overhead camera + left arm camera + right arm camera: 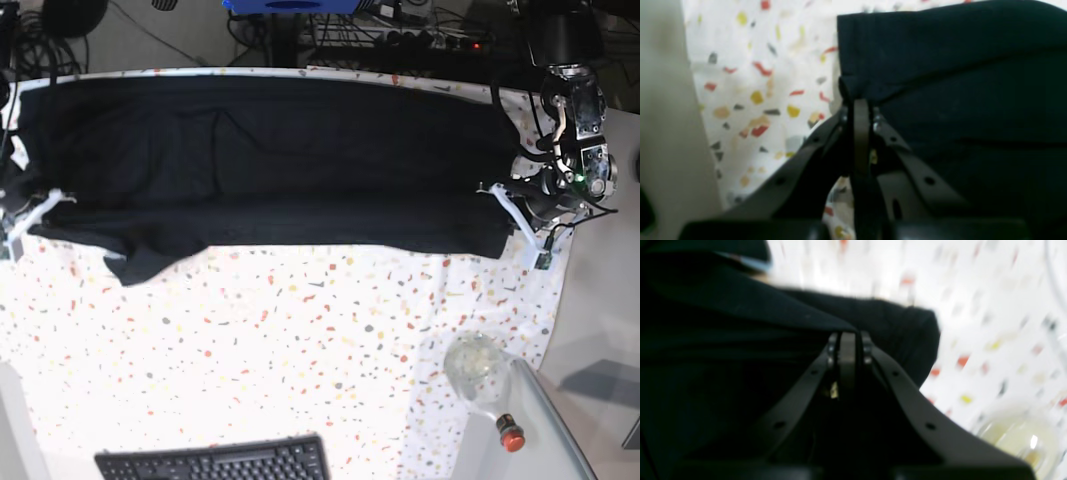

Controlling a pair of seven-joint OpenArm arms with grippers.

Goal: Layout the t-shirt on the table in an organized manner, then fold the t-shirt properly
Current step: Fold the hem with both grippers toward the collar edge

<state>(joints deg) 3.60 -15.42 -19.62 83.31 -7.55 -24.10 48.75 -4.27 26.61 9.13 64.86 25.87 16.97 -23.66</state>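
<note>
The black t-shirt (pixel 270 160) lies spread wide across the far half of the speckled table (pixel 300 340), folded lengthwise, with one sleeve (pixel 140 262) sticking out toward the front. My left gripper (pixel 494 192) is shut on the shirt's right end; in the left wrist view the left gripper (pixel 858 100) pinches the edge of the shirt (pixel 957 83). My right gripper (pixel 55 197) is shut on the left end; in the blurred right wrist view the right gripper (pixel 847 335) pinches a fold of the shirt (pixel 723 340), beside a bunched sleeve (pixel 907 333).
A black keyboard (pixel 215 462) lies at the front edge. A clear glass jar (pixel 478 365) and a small red-capped object (pixel 510 436) sit at the front right, near the table's slanted corner. Cables and equipment line the far side.
</note>
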